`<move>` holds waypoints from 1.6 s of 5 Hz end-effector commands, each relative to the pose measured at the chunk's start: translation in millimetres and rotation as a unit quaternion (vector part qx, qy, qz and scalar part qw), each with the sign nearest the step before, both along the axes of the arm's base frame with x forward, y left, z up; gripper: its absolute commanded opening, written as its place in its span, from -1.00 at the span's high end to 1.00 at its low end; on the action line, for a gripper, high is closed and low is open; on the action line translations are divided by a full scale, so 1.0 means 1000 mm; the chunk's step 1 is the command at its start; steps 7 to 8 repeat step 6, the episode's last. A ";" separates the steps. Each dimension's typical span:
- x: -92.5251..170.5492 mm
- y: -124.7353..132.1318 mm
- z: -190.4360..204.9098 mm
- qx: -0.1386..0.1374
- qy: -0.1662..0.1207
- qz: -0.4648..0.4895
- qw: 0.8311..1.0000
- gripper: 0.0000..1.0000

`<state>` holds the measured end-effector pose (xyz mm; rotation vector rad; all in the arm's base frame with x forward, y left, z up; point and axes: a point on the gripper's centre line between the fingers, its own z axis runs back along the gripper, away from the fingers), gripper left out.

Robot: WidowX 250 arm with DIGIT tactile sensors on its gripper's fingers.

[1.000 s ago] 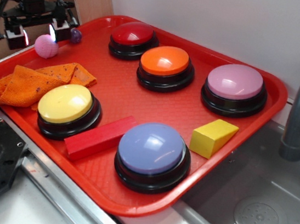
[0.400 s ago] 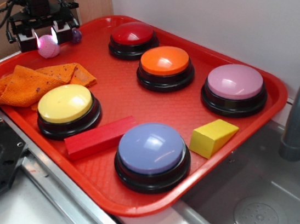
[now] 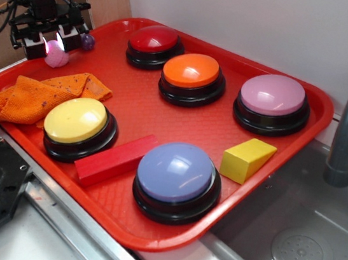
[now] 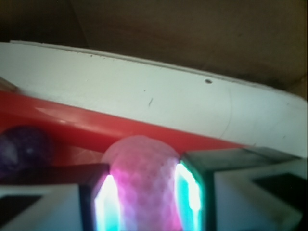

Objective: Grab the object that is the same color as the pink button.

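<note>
On the exterior view I have the gripper point(image 3: 50, 44) down at the tray's point(image 3: 147, 232) far-left corner, about ten o'clock from the tray's middle, its fingers closed in on the pink ball point(image 3: 56, 57), which sits on the tray floor just inside the raised rim. The dark purple ball point(image 3: 87, 42) lies just beside it toward two o'clock, close to the right finger, and the orange cloth point(image 3: 34, 97) is bunched at six o'clock, near but apart. The pink button point(image 3: 272, 103) stands well apart, at three o'clock near the right rim. Open tray floor runs between the gripper and the red button point(image 3: 153, 46). On the wrist view I see the pink ball point(image 4: 144, 185) filling the gap, both lit pads point(image 4: 109, 204) pressed against its ribbed sides, the tray rim point(image 4: 72, 120) right behind it at twelve o'clock and the purple ball point(image 4: 21, 149) at nine o'clock.
</note>
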<state>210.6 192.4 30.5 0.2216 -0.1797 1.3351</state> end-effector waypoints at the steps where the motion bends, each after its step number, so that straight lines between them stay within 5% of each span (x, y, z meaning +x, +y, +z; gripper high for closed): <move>1: 0.006 -0.027 0.075 0.006 0.006 -0.184 0.983 1.00; 3: 0.013 -0.101 0.127 -0.020 -0.002 -0.421 0.907 1.00; 5: -0.004 -0.169 0.126 -0.074 0.000 -0.616 0.784 1.00; 6: -0.009 -0.164 0.126 -0.100 0.024 -0.609 0.787 1.00; 8: -0.009 -0.164 0.126 -0.100 0.024 -0.609 0.787 1.00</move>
